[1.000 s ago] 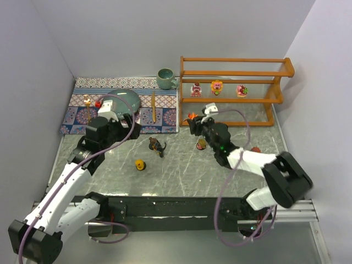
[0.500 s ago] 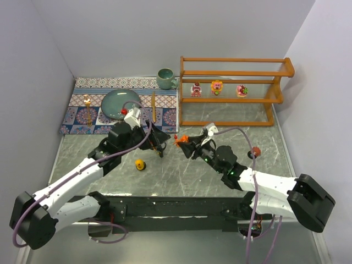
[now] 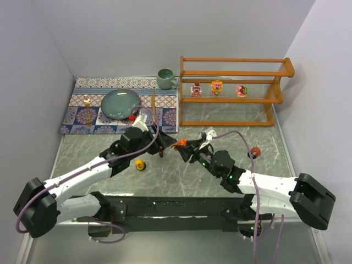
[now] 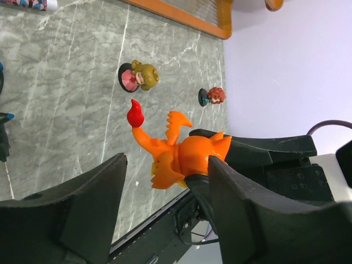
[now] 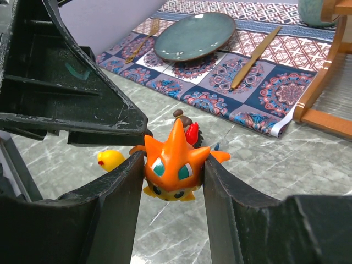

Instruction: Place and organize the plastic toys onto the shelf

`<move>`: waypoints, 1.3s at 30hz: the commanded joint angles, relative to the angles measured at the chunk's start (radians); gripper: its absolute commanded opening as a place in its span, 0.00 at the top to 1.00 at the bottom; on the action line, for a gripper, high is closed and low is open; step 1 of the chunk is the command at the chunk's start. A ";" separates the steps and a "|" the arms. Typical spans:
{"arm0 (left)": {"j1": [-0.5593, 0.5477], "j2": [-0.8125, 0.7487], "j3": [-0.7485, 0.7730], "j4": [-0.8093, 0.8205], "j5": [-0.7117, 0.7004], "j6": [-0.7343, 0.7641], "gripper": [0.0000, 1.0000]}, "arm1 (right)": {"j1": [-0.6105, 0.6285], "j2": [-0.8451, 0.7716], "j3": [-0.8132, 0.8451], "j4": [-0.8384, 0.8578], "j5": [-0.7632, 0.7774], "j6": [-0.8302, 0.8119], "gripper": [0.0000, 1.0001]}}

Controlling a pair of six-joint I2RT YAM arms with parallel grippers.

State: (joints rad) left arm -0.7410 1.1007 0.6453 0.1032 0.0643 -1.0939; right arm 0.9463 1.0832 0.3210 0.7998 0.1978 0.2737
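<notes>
Now your right claw (image 3: pixel 186 146) is clamped on the orange spiky toy (image 5: pixel 175 164). Your left claw (image 4: pixel 166 170) faces it, jaws apart, with the toy directly between them.

**Gloss Plastic in a Matt Black Claw**

The orange spiky creature (image 5: pixel 175 162), pinched in the right claw (image 5: pixel 173 184), is smooth, glossy plastic. The claw's fingers (image 5: pixel 118 203) are matt black plastic, lightly scuffed. Under the claw, the worktop (image 5: pixel 264 181) looks like polished, grey-veined stone. Beyond the claw lie a matt patterned cloth mat (image 5: pixel 275 93), a glossy glazed teal plate (image 5: pixel 192 36) and the smooth orange-brown wooden shelf (image 5: pixel 324 118).
</notes>
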 commanded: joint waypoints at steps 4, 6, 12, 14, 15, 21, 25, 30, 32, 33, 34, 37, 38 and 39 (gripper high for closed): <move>-0.012 0.019 -0.015 0.062 -0.008 -0.047 0.41 | 0.037 -0.009 0.013 0.058 0.084 -0.025 1.00; -0.017 0.027 -0.012 0.061 -0.004 -0.046 0.40 | 0.043 -0.005 0.018 0.056 0.101 -0.030 1.00; -0.018 0.044 -0.016 0.073 0.014 -0.054 0.46 | 0.057 0.017 0.026 0.064 0.123 -0.039 1.00; -0.020 0.045 -0.021 0.076 0.017 -0.054 0.52 | 0.060 0.024 0.030 0.062 0.127 -0.045 1.00; -0.020 0.045 -0.021 0.079 0.017 -0.054 0.58 | 0.062 0.030 0.035 0.061 0.129 -0.047 1.00; -0.020 0.045 -0.027 0.099 0.028 -0.057 0.87 | 0.072 0.047 0.038 0.068 0.134 -0.044 1.00; -0.020 0.044 -0.033 0.098 0.023 -0.055 0.99 | 0.074 0.053 0.041 0.065 0.134 -0.045 1.00; -0.020 0.034 -0.032 0.063 -0.017 -0.011 0.73 | 0.077 0.061 0.053 0.035 0.178 -0.028 1.00; -0.020 0.012 -0.018 0.002 -0.061 0.050 0.65 | 0.077 0.057 0.065 -0.002 0.186 -0.022 1.00; -0.020 -0.014 -0.016 -0.017 -0.101 0.075 0.62 | 0.077 0.055 0.067 -0.011 0.196 -0.018 1.00; -0.020 -0.031 -0.021 -0.028 -0.130 0.100 0.58 | 0.077 0.053 0.072 -0.039 0.196 -0.014 1.00; -0.018 -0.097 -0.044 -0.033 -0.190 0.222 0.50 | 0.075 0.040 0.087 -0.094 0.199 0.001 1.00; -0.020 -0.110 -0.050 -0.030 -0.196 0.286 0.47 | 0.077 0.031 0.093 -0.105 0.198 0.002 1.00; -0.020 -0.130 -0.056 -0.017 -0.190 0.325 0.44 | 0.077 0.027 0.098 -0.119 0.193 0.010 1.00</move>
State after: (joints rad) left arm -0.7570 1.0557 0.6060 0.0723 -0.0521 -0.9760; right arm 1.0161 1.1431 0.3603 0.7090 0.3588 0.2543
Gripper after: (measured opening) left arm 0.511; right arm 0.506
